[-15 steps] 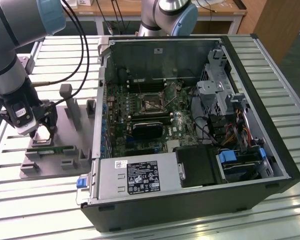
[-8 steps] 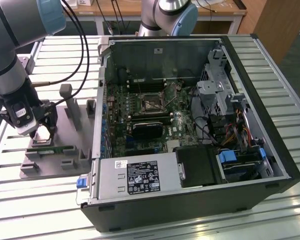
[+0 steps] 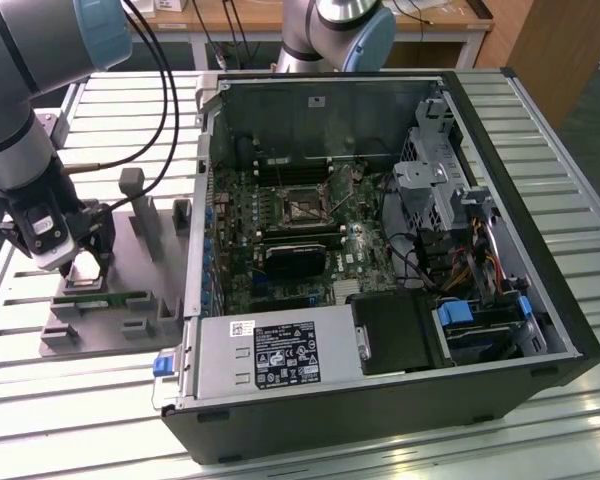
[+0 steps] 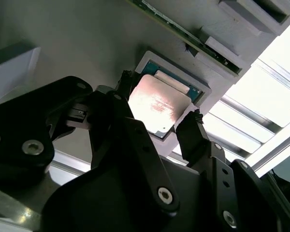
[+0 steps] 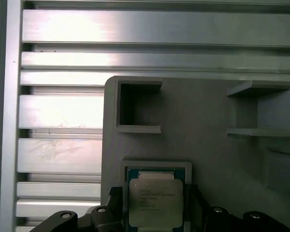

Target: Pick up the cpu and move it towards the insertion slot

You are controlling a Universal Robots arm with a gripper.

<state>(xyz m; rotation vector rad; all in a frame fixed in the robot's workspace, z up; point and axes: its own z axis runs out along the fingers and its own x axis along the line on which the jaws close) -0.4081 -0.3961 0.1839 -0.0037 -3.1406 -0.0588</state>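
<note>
Exterior view: I'm seeing the gripper (image 3: 77,268) hanging low over the grey tray (image 3: 130,255), which is sitting on the slatted counter (image 3: 40,400) on the exterior view's left of the open computer case (image 3: 380,400). The insertion slot (image 3: 305,205) is lying on the motherboard inside the case, well apart from the gripper. A green memory stick (image 3: 105,297) is lying in the tray just beside the work spot.

First wrist view: the cpu (image 5: 156,200) is sitting flat in its square tray pocket, silver top up. The fingers (image 5: 116,210) are standing apart, one on each side of it, close in. I'm not seeing a firm clamp.

Second wrist view: same picture from the other side. The fingertips are bracketing opposite edges of the chip, and the far one looks very near a corner; I can't confirm contact.

I'm reading this as the grasp step. To do it well, I'm thinking: keep the chip centred between the fingers, close squarely on its edges rather than a corner, clear the pocket wall, and squeeze gently so it comes up level without tipping.
</note>
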